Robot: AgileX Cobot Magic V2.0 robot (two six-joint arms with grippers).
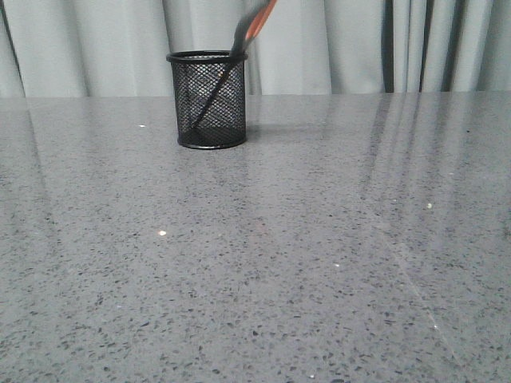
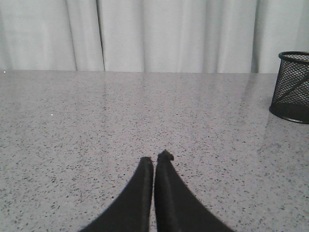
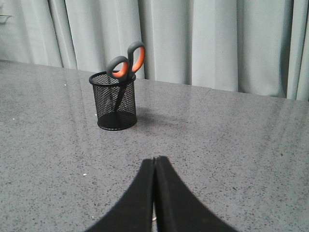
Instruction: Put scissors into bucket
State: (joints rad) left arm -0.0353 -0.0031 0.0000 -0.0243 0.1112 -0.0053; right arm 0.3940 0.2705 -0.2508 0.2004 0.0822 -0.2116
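Observation:
The bucket (image 1: 207, 100) is a black wire-mesh cup standing upright at the back left of the grey table. The scissors (image 1: 251, 28) stand in it, blades down, leaning right, with grey and orange handles sticking out above the rim. In the right wrist view the bucket (image 3: 114, 101) and the scissors (image 3: 126, 60) show ahead of my right gripper (image 3: 156, 158), which is shut and empty, well short of the cup. My left gripper (image 2: 156, 156) is shut and empty, with the bucket (image 2: 291, 87) far off to its side. Neither gripper shows in the front view.
The speckled grey table (image 1: 303, 255) stretches from the front edge to a pale curtain (image 1: 359, 44) at the back. Nothing else stands on it.

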